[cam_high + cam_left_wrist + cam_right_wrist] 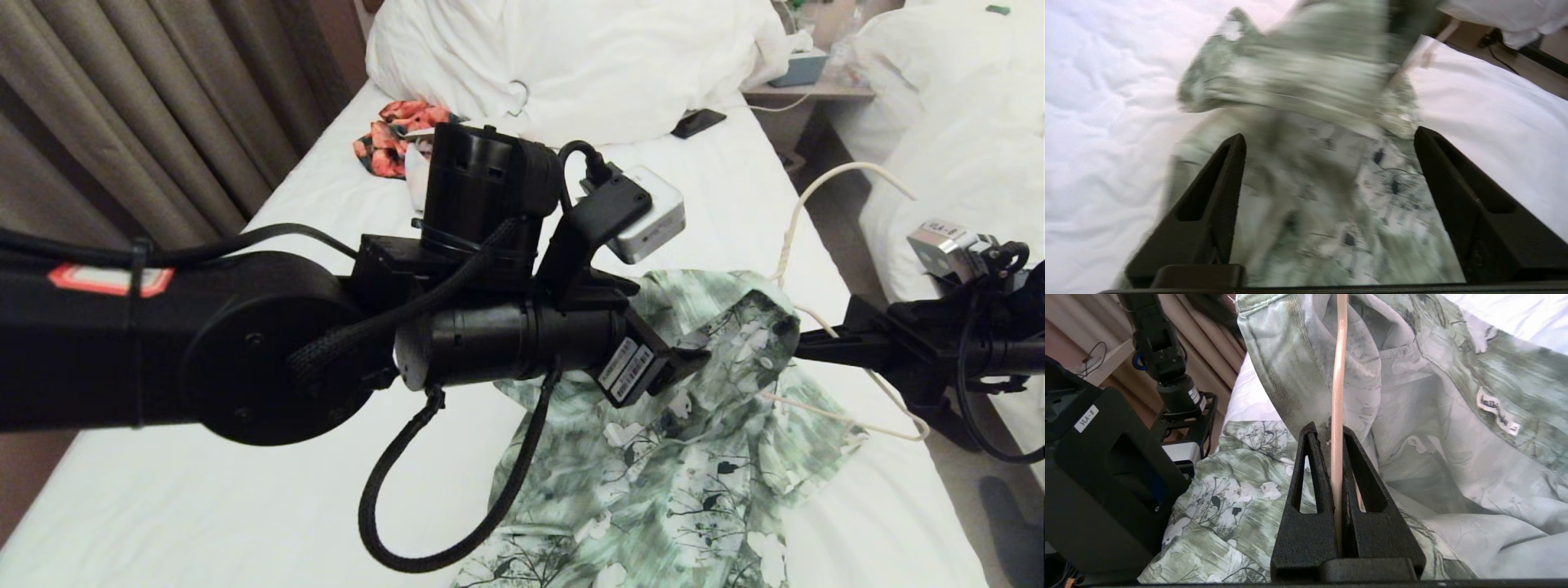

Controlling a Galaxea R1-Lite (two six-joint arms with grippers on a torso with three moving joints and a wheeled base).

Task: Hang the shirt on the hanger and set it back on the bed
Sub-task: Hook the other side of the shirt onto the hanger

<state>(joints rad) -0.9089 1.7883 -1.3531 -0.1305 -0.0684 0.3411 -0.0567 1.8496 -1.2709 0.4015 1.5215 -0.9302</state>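
Observation:
The green and white flowered shirt (pixel 694 457) lies crumpled on the white bed (pixel 245 506), its collar end lifted toward the right. The cream wire hanger (pixel 849 167) runs partly inside that lifted part. My right gripper (pixel 804 343) reaches in from the right and is shut on the hanger. In the right wrist view the thin rod (pixel 1338 375) passes between the closed fingers of the right gripper (pixel 1331 430) and up into the shirt (pixel 1437 428). My left gripper (pixel 1331 139) hangs open just above the shirt (pixel 1323 196), holding nothing.
My left arm (pixel 245 343) crosses the head view from the left. Bulky white pillows (pixel 571 57) fill the far end, with an orange-and-black garment (pixel 392 135) and a black phone (pixel 698 122) nearby. Another bed (pixel 963 122) stands to the right, curtains (pixel 147 114) to the left.

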